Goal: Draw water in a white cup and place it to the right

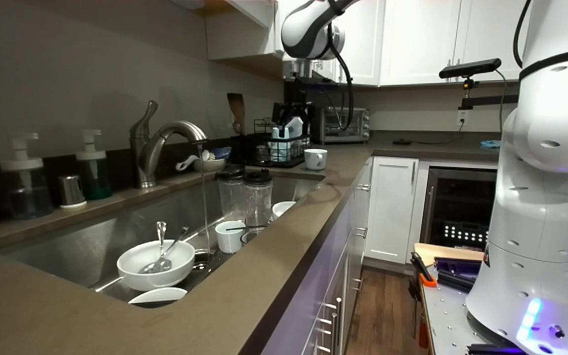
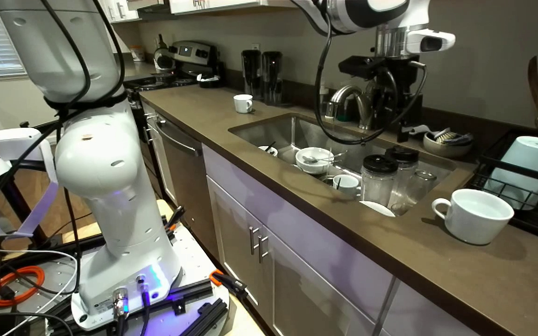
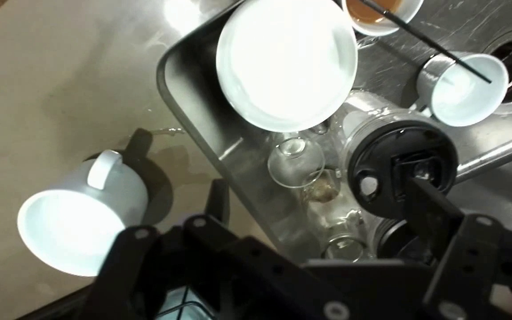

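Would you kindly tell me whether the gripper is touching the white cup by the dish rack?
Apart: the open gripper hangs higher than the white cup, and an exterior view shows a plain gap between them.

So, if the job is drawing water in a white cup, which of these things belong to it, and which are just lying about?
Part of the job:
gripper, open
faucet, running
white cup by the dish rack, probably the one meant

Just lying about:
that dish rack
other white cups, most likely
white bowl with a spoon in it
black-lidded jars
soap dispensers
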`<state>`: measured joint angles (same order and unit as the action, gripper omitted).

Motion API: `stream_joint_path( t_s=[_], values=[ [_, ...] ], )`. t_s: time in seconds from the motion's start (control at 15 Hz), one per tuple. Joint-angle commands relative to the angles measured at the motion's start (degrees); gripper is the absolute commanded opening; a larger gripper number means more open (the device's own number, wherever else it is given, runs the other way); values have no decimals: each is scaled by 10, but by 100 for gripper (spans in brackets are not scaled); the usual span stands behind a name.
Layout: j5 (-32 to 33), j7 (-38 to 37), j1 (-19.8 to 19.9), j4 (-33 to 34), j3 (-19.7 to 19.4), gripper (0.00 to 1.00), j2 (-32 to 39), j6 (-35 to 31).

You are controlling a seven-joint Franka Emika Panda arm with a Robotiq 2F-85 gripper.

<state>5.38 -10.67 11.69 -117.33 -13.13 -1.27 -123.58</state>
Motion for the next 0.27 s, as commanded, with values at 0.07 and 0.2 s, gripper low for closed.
stream_joint_path(
  t_s=[0.07, 0.2],
  values=[
    [24, 31, -19, -82, 29, 100, -69, -46],
    [10, 13, -15, -51, 30, 100, -42, -26]
  ],
)
